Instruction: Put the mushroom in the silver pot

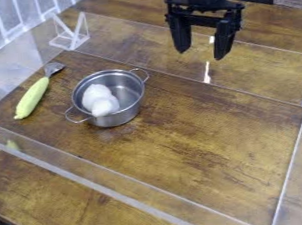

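The silver pot (109, 98) stands on the wooden table left of centre, its two loop handles showing. Inside it lies the white, egg-like mushroom (100, 98). My black gripper (203, 50) hangs well above the table at the upper right, pointing down. Its two fingers are spread apart, open, with nothing between them. It is well clear of the pot.
A utensil with a yellow-green handle lies left of the pot. A clear plastic stand (68, 32) sits at the back left. Low clear acrylic walls (190, 209) border the wooden work area, near the front and right.
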Motion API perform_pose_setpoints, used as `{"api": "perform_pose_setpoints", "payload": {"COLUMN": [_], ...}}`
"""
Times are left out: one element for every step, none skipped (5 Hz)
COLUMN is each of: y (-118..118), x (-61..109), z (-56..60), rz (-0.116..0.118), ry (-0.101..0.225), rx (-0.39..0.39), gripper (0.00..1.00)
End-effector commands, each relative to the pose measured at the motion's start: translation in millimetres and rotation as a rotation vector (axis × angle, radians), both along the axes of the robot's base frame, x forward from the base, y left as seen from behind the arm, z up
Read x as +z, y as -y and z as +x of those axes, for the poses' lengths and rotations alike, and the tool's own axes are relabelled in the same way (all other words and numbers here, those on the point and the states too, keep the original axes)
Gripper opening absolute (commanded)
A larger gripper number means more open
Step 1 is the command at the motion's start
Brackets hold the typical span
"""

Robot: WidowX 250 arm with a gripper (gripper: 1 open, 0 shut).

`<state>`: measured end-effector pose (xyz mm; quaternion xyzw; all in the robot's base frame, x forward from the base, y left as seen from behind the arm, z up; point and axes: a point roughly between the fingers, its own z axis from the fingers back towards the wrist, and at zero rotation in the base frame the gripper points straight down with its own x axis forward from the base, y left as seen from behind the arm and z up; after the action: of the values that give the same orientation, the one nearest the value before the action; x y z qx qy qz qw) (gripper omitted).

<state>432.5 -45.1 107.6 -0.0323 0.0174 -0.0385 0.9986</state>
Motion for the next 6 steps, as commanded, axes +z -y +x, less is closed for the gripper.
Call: {"api": "perform_pose_setpoints", "payload": {"y": [-1.3, 0.1, 1.8, 2.9, 3.9, 4.6], "x": [27.5, 28.1, 28.9, 27.9, 26.9, 25.5], "z": [4.6, 4.4, 3.6, 2.9, 2.2, 2.3], "rz": [-0.005, -0.006, -0.007, -0.007, -0.007, -0.007], "ry": [0.073, 0.071, 0.071, 0.068, 0.066, 0.063], "rx": [-0.002, -0.007, -0.012, -0.012, -0.013, -0.013], "gripper": [1.0, 1.0, 1.0, 1.0, 1.0, 1.0]}}
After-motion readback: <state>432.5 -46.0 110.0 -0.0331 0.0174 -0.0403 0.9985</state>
